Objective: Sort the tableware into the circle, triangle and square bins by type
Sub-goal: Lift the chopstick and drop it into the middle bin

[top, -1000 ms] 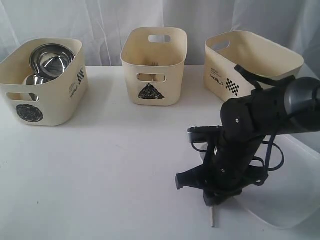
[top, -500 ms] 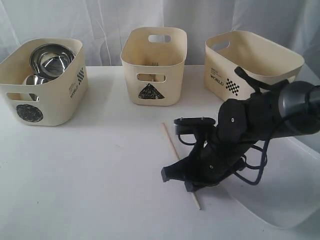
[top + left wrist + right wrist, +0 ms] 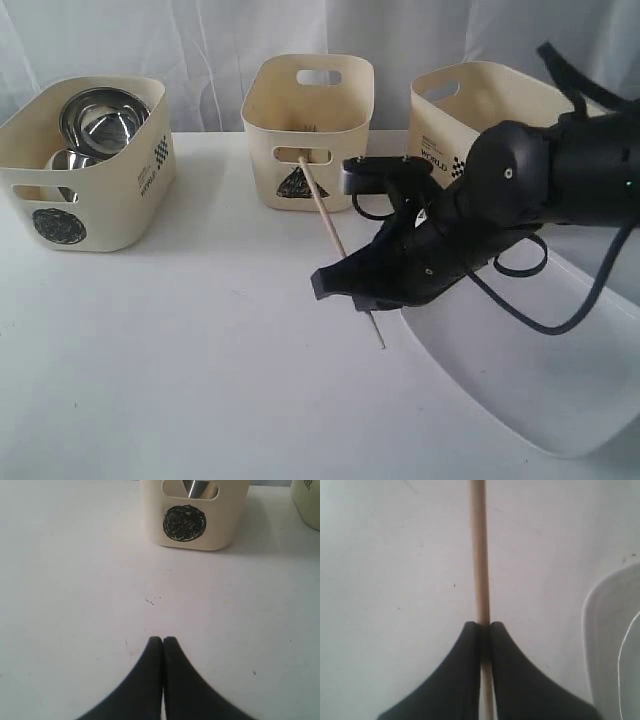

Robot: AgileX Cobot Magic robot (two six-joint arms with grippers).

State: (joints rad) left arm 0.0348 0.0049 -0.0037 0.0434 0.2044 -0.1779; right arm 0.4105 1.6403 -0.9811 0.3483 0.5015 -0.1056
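Note:
My right gripper point(image 3: 366, 300) is shut on a wooden chopstick point(image 3: 330, 228), gripping it near its lower end. The stick hangs tilted above the table, its upper end in front of the triangle bin point(image 3: 270, 110). In the right wrist view the chopstick point(image 3: 479, 555) runs straight out between the shut right gripper point(image 3: 484, 625). The large white plate point(image 3: 520, 385) lies at the front right, just beside the gripper. A steel bowl point(image 3: 98, 118) and other steel pieces sit in the circle bin point(image 3: 100, 205). My left gripper point(image 3: 163, 639) is shut on nothing, well above bare table facing the circle bin point(image 3: 192, 527).
The square bin point(image 3: 440, 135) stands at the back right, partly behind my right arm. The three bins line the back of the white table point(image 3: 200, 350). The plate's rim point(image 3: 592, 645) shows close beside the right gripper. A white curtain hangs behind.
The right gripper has closed on the chopstick, lifted it off the table near the front and carried it up and back toward the triangle bin. The left gripper stays shut.

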